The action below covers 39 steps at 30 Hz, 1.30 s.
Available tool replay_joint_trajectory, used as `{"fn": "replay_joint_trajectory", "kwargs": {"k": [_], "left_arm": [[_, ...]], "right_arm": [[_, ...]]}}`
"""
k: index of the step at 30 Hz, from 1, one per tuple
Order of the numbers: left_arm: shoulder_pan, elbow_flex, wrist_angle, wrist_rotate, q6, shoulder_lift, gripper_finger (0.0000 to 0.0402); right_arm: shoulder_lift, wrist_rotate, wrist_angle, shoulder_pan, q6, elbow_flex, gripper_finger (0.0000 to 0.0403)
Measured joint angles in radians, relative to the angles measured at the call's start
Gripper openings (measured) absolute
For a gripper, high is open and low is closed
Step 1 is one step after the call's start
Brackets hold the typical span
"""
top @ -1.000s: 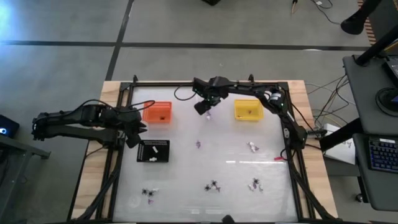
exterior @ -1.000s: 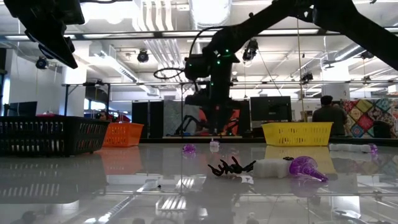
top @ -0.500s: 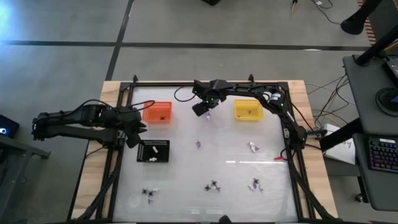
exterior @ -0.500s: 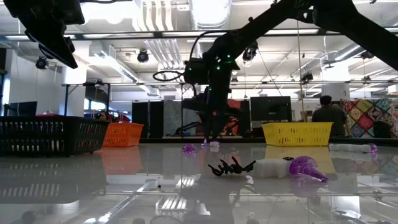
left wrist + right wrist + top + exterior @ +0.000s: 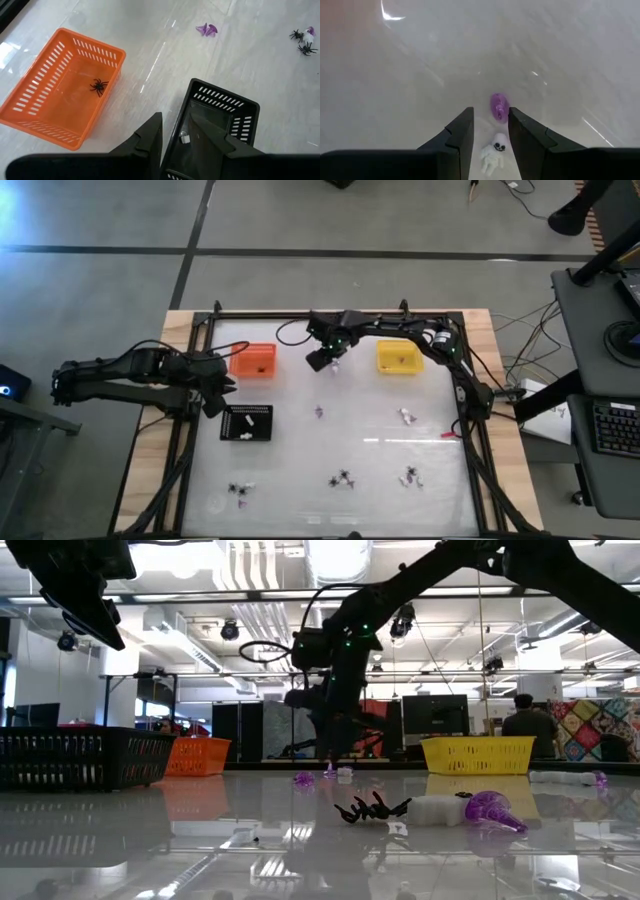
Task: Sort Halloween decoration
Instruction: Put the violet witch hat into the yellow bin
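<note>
My right gripper (image 5: 320,361) is low over the table between the orange tray (image 5: 253,361) and the yellow tray (image 5: 399,357). It is open. Its fingers stand on either side of a small white skeleton-like trinket (image 5: 493,150) that lies on the table, with a purple trinket (image 5: 499,107) just beyond it. My left gripper (image 5: 216,392) is open and empty, held above the left end of the black tray (image 5: 220,115). A black spider (image 5: 98,86) lies in the orange tray.
More trinkets lie loose on the table: a purple one (image 5: 319,412), a white one (image 5: 406,417), and spiders (image 5: 343,479) toward the near edge (image 5: 239,492). White pieces lie in the black tray (image 5: 246,422). A black frame (image 5: 200,340) borders the table.
My right gripper has moved a little toward the table's left edge and down toward the white trinket, staying open.
</note>
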Motion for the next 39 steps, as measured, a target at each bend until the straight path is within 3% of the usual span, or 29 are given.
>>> {"fn": "replay_joint_trajectory", "kwargs": {"k": [23,39], "left_arm": [[0.0,0.0,0.0,0.0,0.014,0.0,0.0077],[0.0,0.0,0.0,0.0,0.014,0.0,0.0077]], "right_arm": [[0.0,0.005,0.037,-0.002,-0.008,-0.052,0.008],[0.0,0.002,0.106,-0.002,0.008,-0.066,0.0012]]}}
